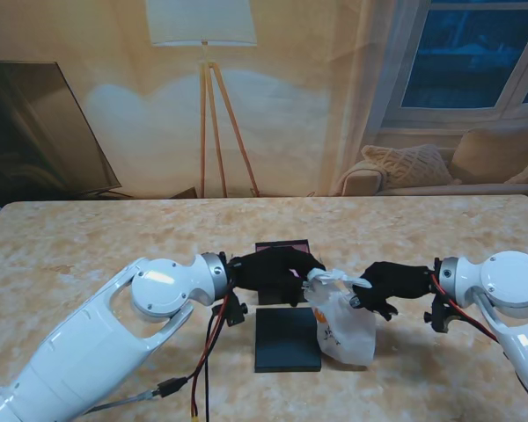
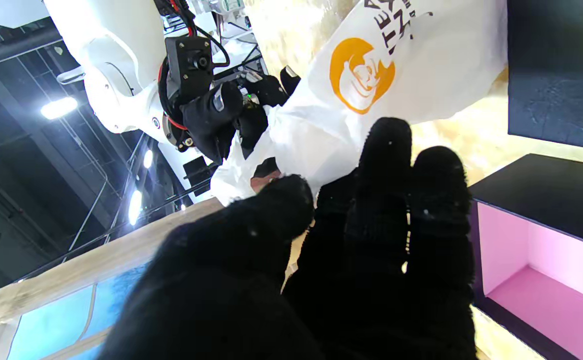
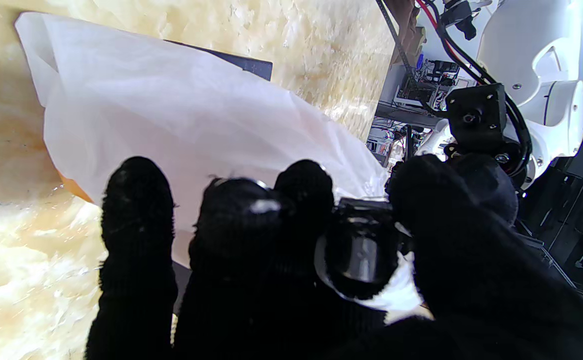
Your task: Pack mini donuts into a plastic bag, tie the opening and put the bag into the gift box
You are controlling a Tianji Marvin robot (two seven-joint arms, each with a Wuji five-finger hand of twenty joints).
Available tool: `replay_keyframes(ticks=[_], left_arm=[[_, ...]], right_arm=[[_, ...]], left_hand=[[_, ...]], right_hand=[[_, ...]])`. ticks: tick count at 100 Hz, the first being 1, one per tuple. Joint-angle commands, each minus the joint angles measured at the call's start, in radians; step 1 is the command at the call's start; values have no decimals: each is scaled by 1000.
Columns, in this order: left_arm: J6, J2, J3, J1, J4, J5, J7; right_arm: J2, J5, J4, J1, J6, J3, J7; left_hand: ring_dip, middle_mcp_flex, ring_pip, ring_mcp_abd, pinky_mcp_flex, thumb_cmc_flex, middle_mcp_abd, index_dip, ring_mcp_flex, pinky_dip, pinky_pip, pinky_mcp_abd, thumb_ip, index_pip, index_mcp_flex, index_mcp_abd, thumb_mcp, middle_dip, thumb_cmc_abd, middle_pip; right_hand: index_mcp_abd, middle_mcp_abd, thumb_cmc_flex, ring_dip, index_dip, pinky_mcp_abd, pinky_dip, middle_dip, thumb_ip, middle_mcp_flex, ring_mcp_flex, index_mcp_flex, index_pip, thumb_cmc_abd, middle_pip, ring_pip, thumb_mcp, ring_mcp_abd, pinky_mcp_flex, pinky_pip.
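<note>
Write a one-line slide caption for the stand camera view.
Both gloved hands, left hand and right hand, are at the top of a white plastic bag beside the gift box and its black lid.

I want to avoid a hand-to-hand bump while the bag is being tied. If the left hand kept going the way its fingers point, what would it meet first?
Most likely the bunched top of the plastic bag, which the right hand already grips; next comes the right hand. Depth is unclear.

Left robot hand (image 1: 277, 271) and right robot hand (image 1: 392, 286) reaching inward, right fingers pinched closed, facing each other
</note>
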Motion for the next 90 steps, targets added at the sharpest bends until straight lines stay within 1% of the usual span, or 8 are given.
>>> replay_keyframes(ticks=[1,17,30,51,59,66,73,90], left_arm=[[14,-1,-3,0,-7,-13,-10],[30,-3,-1,-8,-4,-31,-17],[44,-8,-6,-1,-13,-20,9],[51,-19,-11,13,-29,28,77],[54,-25,-13,18,-31,36,100],[51,-29,-13,21,-31,45,119],[48,-30,-15,22,-29,52,127],[33,-33,-17,27,-21,78,150]], right_arm=[[-2,2,-2,-4,5,-5,19],[-1,5,0,-2,0,-5,27],[-1,6,0,-1,-1,-6,28],[0,8,2,1,1,-11,30],[0,8,2,1,0,-11,31],[1,8,1,0,-1,-10,33],[1,7,-1,-2,-3,-7,35],[3,-1,-8,-9,-5,2,35]], left_hand=[[-13,-32,-15,21,-23,61,9,-17,-24,22,-10,9,39,-42,-25,1,-53,-6,46,-17],[-18,-50,-23,38,-52,105,9,-12,-48,19,-19,27,53,-43,-28,-20,-108,-6,77,-27],[-25,-9,-5,29,-19,169,2,117,-16,12,8,25,33,60,-32,-38,-253,20,89,-8],[-51,132,64,-33,157,181,-9,202,147,-34,113,-19,38,401,-34,-99,-309,31,43,83],[-64,177,95,-52,225,177,-8,171,205,-67,160,-30,49,491,-27,-105,-343,25,17,116],[-72,217,129,-73,280,33,-14,158,256,-102,209,-44,11,540,-12,-112,-137,34,-81,136],[-76,254,157,-88,340,-58,-16,153,307,-116,246,-55,-13,595,9,-107,-18,35,-153,163],[-67,288,227,-114,401,-169,-42,187,348,-129,300,-61,-56,730,25,-144,81,40,-256,226]], right_hand=[[-1,-47,8,12,14,0,17,13,29,24,39,37,60,-17,24,30,3,-35,13,7],[0,-50,14,13,15,0,17,14,31,25,39,37,62,-20,25,33,9,-36,13,8],[-1,-49,15,13,17,0,17,15,33,24,39,37,63,-20,25,33,12,-37,14,8],[0,-48,15,13,18,-2,17,16,33,24,39,37,62,-20,26,34,14,-36,14,8],[1,-48,16,13,18,-2,17,16,32,24,39,37,62,-21,27,34,14,-35,14,8],[1,-48,16,13,18,-2,17,17,32,24,39,37,62,-20,26,35,15,-35,14,8],[1,-48,17,13,19,-2,18,17,32,25,39,37,62,-21,27,35,16,-34,14,8],[1,-50,16,20,19,-1,18,24,32,29,40,40,63,-18,37,52,15,-36,14,9]])
